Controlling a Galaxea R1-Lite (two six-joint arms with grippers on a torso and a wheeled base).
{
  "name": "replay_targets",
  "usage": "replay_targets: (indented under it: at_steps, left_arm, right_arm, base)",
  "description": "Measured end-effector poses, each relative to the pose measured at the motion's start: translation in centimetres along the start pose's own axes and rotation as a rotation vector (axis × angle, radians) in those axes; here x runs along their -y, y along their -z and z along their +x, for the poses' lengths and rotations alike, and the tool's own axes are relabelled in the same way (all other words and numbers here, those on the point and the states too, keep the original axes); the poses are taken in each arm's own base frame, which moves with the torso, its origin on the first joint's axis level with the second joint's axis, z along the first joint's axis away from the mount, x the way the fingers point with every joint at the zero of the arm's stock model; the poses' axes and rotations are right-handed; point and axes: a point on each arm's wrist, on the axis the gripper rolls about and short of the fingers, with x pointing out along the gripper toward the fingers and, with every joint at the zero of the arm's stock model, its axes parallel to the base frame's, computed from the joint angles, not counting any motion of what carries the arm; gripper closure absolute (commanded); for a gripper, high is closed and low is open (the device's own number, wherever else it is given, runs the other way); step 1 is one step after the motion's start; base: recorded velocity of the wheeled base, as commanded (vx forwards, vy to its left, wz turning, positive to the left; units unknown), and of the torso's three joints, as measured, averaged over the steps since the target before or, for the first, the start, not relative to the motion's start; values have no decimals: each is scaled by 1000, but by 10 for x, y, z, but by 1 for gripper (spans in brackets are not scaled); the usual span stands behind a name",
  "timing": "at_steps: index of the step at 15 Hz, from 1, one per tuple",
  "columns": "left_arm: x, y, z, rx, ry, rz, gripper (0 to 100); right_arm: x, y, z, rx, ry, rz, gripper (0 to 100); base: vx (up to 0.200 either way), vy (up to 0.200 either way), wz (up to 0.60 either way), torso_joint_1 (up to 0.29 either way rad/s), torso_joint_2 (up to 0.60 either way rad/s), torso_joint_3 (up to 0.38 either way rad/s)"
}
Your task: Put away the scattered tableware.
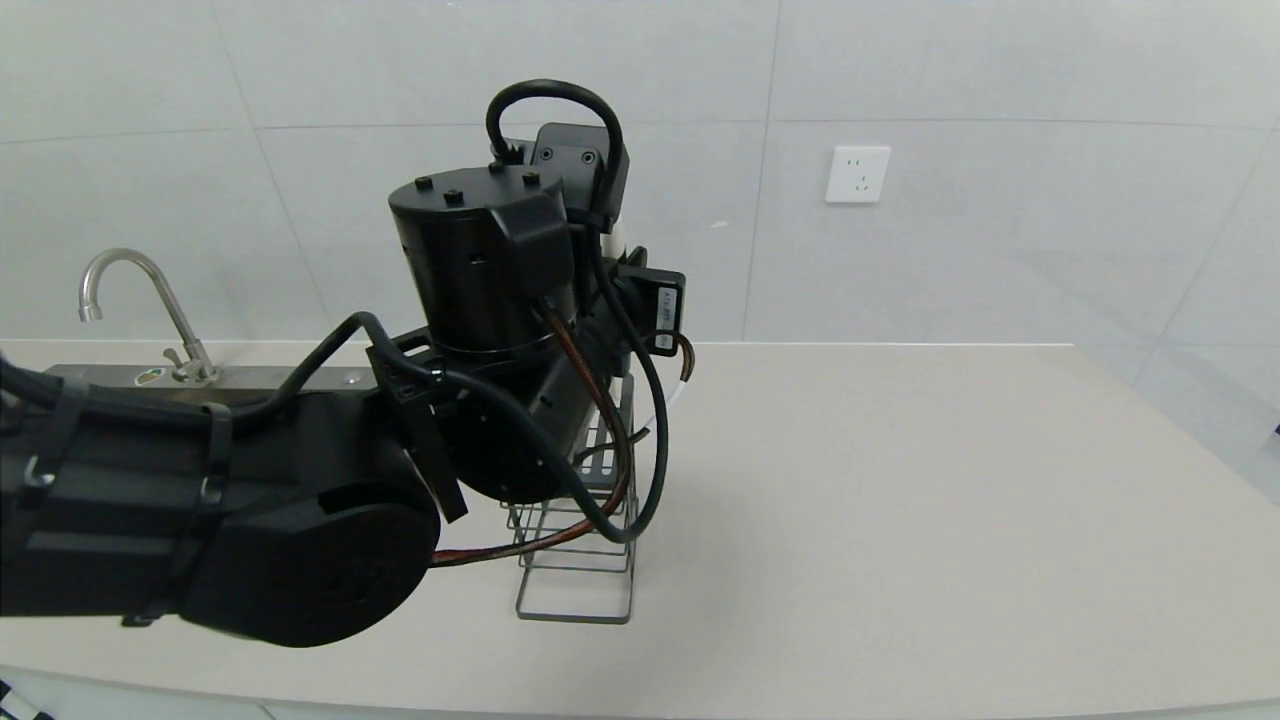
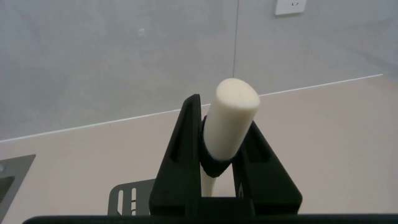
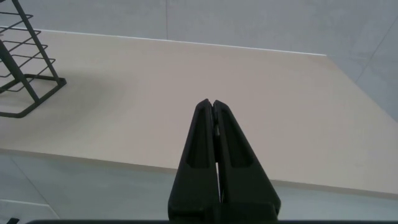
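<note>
My left gripper (image 2: 219, 146) is shut on the cream-white handle (image 2: 231, 115) of a utensil, whose lower end is partly hidden by the fingers. In the head view my left arm hangs over a grey wire rack (image 1: 575, 590) standing on the beige counter, and a bit of the white handle (image 1: 617, 240) shows behind the wrist. The slotted grey head of a turner (image 2: 130, 196) lies below the gripper. My right gripper (image 3: 214, 115) is shut with nothing in it, above the counter's front edge, with the rack (image 3: 28, 74) off to one side.
A steel faucet (image 1: 130, 290) and sink rim (image 1: 100, 376) sit at the counter's back left. A wall socket (image 1: 857, 174) is on the tiled wall. The beige counter (image 1: 900, 500) spreads bare to the right of the rack.
</note>
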Motion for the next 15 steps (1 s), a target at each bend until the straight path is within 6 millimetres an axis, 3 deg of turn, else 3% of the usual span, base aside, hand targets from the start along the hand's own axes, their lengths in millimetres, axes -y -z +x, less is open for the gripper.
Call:
replay_targets:
  at_steps: [15]
  left_arm:
    - [3, 26, 8, -62, -6, 36, 100]
  right_arm:
    - [0, 0, 0, 0, 0, 0, 100]
  base:
    - [0, 0, 0, 0, 0, 0]
